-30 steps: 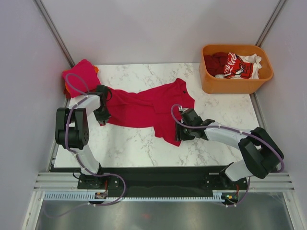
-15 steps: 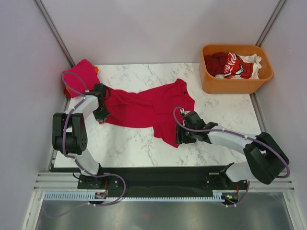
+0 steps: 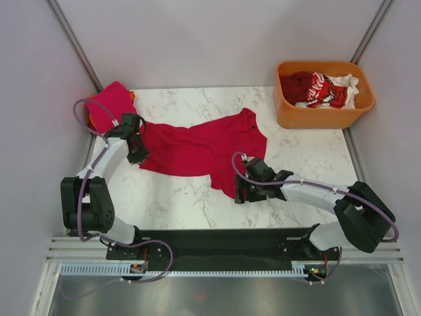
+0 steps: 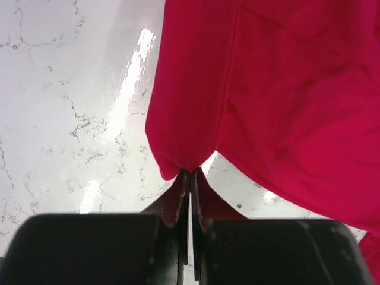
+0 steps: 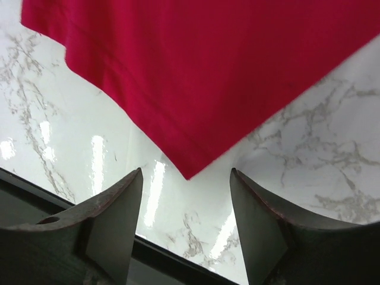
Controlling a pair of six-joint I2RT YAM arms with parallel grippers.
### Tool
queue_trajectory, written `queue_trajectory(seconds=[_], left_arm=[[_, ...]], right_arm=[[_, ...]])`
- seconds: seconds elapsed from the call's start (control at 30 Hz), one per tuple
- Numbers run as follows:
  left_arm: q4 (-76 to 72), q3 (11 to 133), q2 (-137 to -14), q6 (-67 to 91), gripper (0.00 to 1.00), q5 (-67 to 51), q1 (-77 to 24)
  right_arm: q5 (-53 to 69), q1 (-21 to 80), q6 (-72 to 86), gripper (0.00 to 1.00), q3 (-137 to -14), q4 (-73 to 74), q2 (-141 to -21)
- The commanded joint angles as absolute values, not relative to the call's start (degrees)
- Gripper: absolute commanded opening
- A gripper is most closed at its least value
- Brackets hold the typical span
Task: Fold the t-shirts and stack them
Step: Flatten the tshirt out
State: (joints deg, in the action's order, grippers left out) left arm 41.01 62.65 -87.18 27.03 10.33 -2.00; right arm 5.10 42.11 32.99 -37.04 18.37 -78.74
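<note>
- Right hand (image 5: pixel 186 170): fingers spread wide, gripping nothing, with the near hem corner of the crimson t-shirt (image 3: pixel 197 148) between them.
- The crimson t-shirt lies rumpled on the marble bench (image 3: pixel 171 197).
- Left hand (image 4: pixel 190 173): pinched closed on the t-shirt's left edge.
- Beyond the t-shirt's left end is a folded pink-red t-shirt (image 3: pixel 112 102).
- Well right of it, an orange tub (image 3: pixel 289 117) holds more shirts (image 3: pixel 319 89).
</note>
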Motion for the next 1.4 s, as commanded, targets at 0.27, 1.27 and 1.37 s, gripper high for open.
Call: queue_trajectory(seconds=[0.27,1.27,1.37], left_arm=[[40.3,59.9,-82.9,24.3,0.02,8.5,-1.8],[47.8,84.0,-32.8,15.7,0.02,14.1,-3.7],[50.4,88.0,-31.3,16.7,0.02,15.5,-5.3]], right_arm=[[3.3,43.5,33.9,0.28,-37.1,16.3,-87.2],[-6.2,43.3,24.0,0.00,-90.5,48.4,-46.8],[-5.8,43.4,21.7,0.00,-95.3,47.6,-44.3]])
